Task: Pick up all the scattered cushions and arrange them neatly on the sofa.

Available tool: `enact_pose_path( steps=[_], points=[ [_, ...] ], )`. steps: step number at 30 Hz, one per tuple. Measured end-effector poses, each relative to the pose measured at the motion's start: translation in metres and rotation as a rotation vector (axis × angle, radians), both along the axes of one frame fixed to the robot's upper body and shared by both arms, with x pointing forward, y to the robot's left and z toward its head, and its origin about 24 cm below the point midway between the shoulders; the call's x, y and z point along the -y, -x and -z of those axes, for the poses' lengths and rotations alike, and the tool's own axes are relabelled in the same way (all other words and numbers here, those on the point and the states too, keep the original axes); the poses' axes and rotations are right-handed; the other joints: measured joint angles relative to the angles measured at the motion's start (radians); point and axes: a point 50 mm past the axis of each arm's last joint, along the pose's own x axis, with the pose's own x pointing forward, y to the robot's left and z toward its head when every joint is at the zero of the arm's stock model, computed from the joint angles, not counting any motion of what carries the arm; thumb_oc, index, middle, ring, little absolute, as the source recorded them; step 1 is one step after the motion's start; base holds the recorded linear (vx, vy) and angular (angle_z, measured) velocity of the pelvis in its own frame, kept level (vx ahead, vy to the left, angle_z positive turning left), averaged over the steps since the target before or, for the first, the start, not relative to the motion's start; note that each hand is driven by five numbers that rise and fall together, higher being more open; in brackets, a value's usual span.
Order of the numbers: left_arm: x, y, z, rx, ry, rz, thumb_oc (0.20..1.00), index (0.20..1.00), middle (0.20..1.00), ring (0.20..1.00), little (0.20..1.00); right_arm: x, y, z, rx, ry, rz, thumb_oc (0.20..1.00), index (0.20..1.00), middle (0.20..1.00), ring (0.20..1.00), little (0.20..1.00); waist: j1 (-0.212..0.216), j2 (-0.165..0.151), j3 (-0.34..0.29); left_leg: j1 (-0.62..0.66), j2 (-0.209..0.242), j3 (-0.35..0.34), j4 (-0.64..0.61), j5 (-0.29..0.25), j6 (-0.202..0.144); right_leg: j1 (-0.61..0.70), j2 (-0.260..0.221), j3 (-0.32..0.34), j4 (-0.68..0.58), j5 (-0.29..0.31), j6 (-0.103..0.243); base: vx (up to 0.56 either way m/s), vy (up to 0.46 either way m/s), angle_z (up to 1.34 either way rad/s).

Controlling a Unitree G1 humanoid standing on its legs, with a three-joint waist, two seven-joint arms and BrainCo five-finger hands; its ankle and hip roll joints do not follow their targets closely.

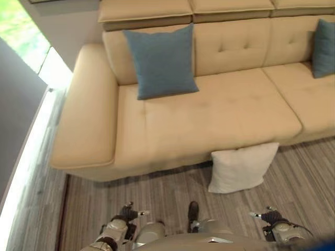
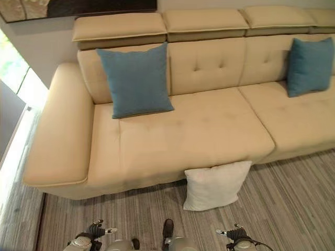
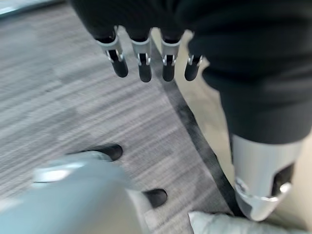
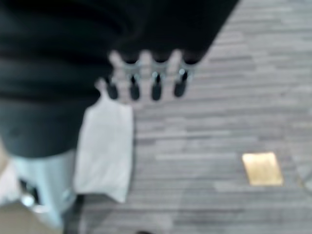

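Sofa [image 2: 209, 136]: beige, ahead of both hands, holds two blue cushions.
Blue cushion one [image 2: 135, 81]: propped on the backrest near the armrest, well ahead of the left hand [image 1: 127, 214].
Blue cushion two [image 2: 310, 65]: leaning on the backrest further along, far ahead of the right hand [image 1: 268, 215].
White cushion [image 2: 215, 185]: on the striped floor [image 2: 293, 198], leaning on the sofa front, ahead between the hands, nearer the right.
Left hand: low, fingers [image 3: 142, 66] straight, released, grasping nothing.
Right hand: low, fingers [image 4: 156, 85] relaxed, empty.

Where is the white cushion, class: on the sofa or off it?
Off it. The white cushion stands on the floor, leaning against the front of the sofa below the seat.
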Motion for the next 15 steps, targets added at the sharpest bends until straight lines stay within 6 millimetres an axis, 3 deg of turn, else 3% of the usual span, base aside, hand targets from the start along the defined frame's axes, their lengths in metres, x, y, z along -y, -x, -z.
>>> enact_pose_path(
  steps=[2, 3, 4, 5, 6, 7, 8, 11, 13, 15],
  points=[
    [-0.001, -0.01, -0.003, 0.021, -0.009, 0.016, 1.0, 1.0, 1.0, 1.0, 1.0, -0.005, 0.0, 0.002, 0.002, -0.014, 0.0, 1.0, 1.0, 1.0, 1.0, 1.0, -0.012, -0.008, -0.002, -0.002, -0.025, 0.012, -0.054, 0.02, 0.074, -0.05, -0.02, 0.029, 0.021, 0.034, 0.018, -0.2, 0.222, -0.35],
    [0.0, -0.011, -0.004, 0.021, -0.012, 0.029, 1.0, 1.0, 1.0, 1.0, 1.0, -0.007, -0.001, 0.002, 0.003, -0.019, -0.001, 1.0, 1.0, 1.0, 1.0, 1.0, -0.009, -0.016, -0.001, -0.003, -0.046, 0.038, -0.069, 0.045, 0.092, -0.071, -0.04, 0.05, 0.025, 0.044, 0.031, -0.35, 0.24, -0.8],
    [0.0, -0.012, -0.004, 0.024, -0.018, 0.046, 1.0, 1.0, 1.0, 1.0, 1.0, -0.01, 0.0, 0.004, 0.001, -0.026, -0.001, 1.0, 1.0, 1.0, 1.0, 1.0, -0.021, -0.029, 0.005, -0.02, -0.098, 0.083, -0.053, 0.061, 0.117, -0.104, -0.079, 0.081, 0.023, 0.072, 0.071, -0.3, 0.176, -0.95],
    [0.0, -0.012, -0.004, 0.022, -0.019, 0.045, 1.0, 1.0, 1.0, 1.0, 1.0, -0.012, -0.006, 0.003, 0.013, -0.031, -0.006, 1.0, 1.0, 1.0, 1.0, 1.0, -0.011, -0.017, 0.015, -0.024, -0.084, 0.132, -0.065, 0.08, 0.141, -0.119, -0.088, 0.074, 0.033, 0.041, 0.114, -0.35, 0.149, -1.43],
    [-0.008, -0.009, -0.005, 0.016, -0.036, 0.034, 1.0, 1.0, 1.0, 1.0, 1.0, -0.019, -0.009, 0.004, 0.016, -0.047, -0.008, 1.0, 1.0, 1.0, 1.0, 1.0, 0.009, 0.004, 0.029, -0.044, -0.068, 0.182, -0.076, 0.081, 0.155, -0.175, -0.103, 0.015, 0.146, 0.007, 0.128, -0.23, 0.097, -1.11],
    [-0.013, -0.002, -0.004, 0.001, -0.043, 0.02, 1.0, 1.0, 1.0, 1.0, 1.0, -0.021, -0.006, 0.006, 0.002, -0.053, -0.005, 1.0, 1.0, 1.0, 1.0, 1.0, 0.005, 0.003, 0.029, -0.049, -0.062, 0.222, -0.079, 0.111, 0.176, -0.184, -0.127, -0.047, 0.221, -0.021, 0.122, -0.26, 0.096, -1.25],
    [-0.019, 0.003, -0.003, -0.007, -0.05, -0.005, 1.0, 1.0, 1.0, 1.0, 1.0, -0.022, -0.003, 0.007, -0.007, -0.057, -0.003, 1.0, 1.0, 1.0, 1.0, 1.0, 0.02, -0.001, 0.028, -0.038, -0.051, 0.263, -0.096, 0.117, 0.181, -0.192, -0.158, -0.125, 0.341, -0.067, 0.115, -0.1, 0.009, -0.91],
    [-0.035, 0.022, -0.001, -0.053, -0.081, -0.039, 1.0, 1.0, 1.0, 1.0, 1.0, -0.022, 0.001, 0.008, -0.014, -0.058, -0.001, 1.0, 1.0, 1.0, 1.0, 1.0, 0.043, 0.001, 0.02, -0.024, -0.023, 0.327, -0.105, 0.121, 0.17, -0.102, -0.165, -0.133, 0.473, -0.177, 0.137, -0.07, -0.05, -0.84],
    [-0.042, 0.03, -0.001, -0.072, -0.097, -0.052, 1.0, 1.0, 1.0, 1.0, 1.0, -0.024, 0.008, 0.01, -0.032, -0.062, 0.005, 1.0, 1.0, 1.0, 1.0, 1.0, 0.073, -0.016, -0.005, -0.034, -0.015, 0.383, -0.12, 0.127, 0.149, -0.023, -0.183, -0.16, 0.43, -0.221, 0.143, 0.0, -0.116, -0.86],
    [-0.047, 0.037, 0.0, -0.086, -0.103, -0.076, 1.0, 1.0, 1.0, 1.0, 1.0, -0.028, 0.009, 0.012, -0.033, -0.074, 0.005, 1.0, 1.0, 1.0, 1.0, 1.0, 0.086, -0.038, -0.02, -0.041, -0.017, 0.403, -0.12, 0.129, 0.121, 0.083, -0.18, -0.168, 0.235, -0.233, 0.147, 0.0, -0.147, -0.66]
  ],
)
